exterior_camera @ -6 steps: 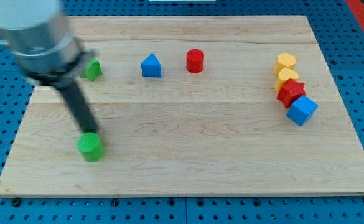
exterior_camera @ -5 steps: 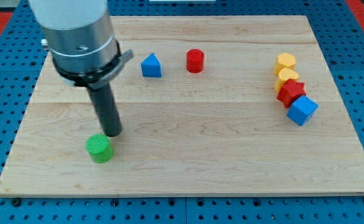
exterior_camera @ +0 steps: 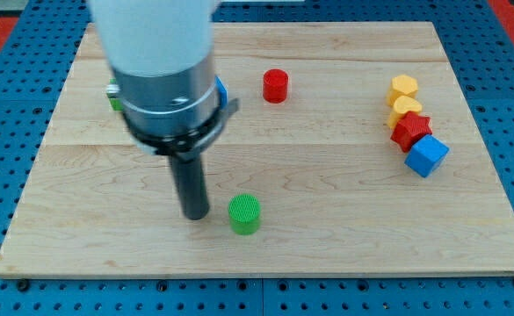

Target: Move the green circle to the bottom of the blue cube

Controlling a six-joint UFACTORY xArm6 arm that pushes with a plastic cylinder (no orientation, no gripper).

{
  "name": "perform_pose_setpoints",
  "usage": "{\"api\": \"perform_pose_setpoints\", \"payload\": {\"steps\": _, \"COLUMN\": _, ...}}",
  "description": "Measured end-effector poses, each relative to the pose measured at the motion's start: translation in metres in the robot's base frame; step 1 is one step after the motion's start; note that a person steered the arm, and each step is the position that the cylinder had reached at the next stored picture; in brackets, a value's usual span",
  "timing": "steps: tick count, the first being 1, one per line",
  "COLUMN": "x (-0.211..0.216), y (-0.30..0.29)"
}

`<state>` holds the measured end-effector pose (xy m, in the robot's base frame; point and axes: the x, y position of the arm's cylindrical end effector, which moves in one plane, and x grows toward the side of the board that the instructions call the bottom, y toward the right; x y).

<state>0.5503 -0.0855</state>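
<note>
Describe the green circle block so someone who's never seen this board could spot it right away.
On the wooden board, look near the view's bottom edge, left of centre. The green ribbed circle block stands alone there, just right of my tip. The only other green block is mostly hidden at the view's top left.

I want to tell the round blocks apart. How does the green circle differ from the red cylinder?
The green circle is green and lies near the view's bottom, just right of my tip; the red cylinder is red and stands near the view's top, far from my tip. Both are upright and round.

My tip [exterior_camera: 196, 213] sits just left of the circle [exterior_camera: 244, 214], the cube [exterior_camera: 426, 155] far right.
</note>
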Motion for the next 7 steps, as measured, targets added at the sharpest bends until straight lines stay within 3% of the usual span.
{"api": "perform_pose_setpoints", "payload": {"steps": 1, "x": 0.016, "y": 0.011}}
{"api": "perform_pose_setpoints", "payload": {"steps": 3, "x": -0.021, "y": 0.146}}
{"api": "perform_pose_setpoints", "payload": {"steps": 5, "x": -0.017, "y": 0.131}}
{"api": "perform_pose_setpoints", "payload": {"steps": 6, "x": -0.042, "y": 0.133}}
{"api": "perform_pose_setpoints", "payload": {"steps": 7, "x": -0.047, "y": 0.180}}
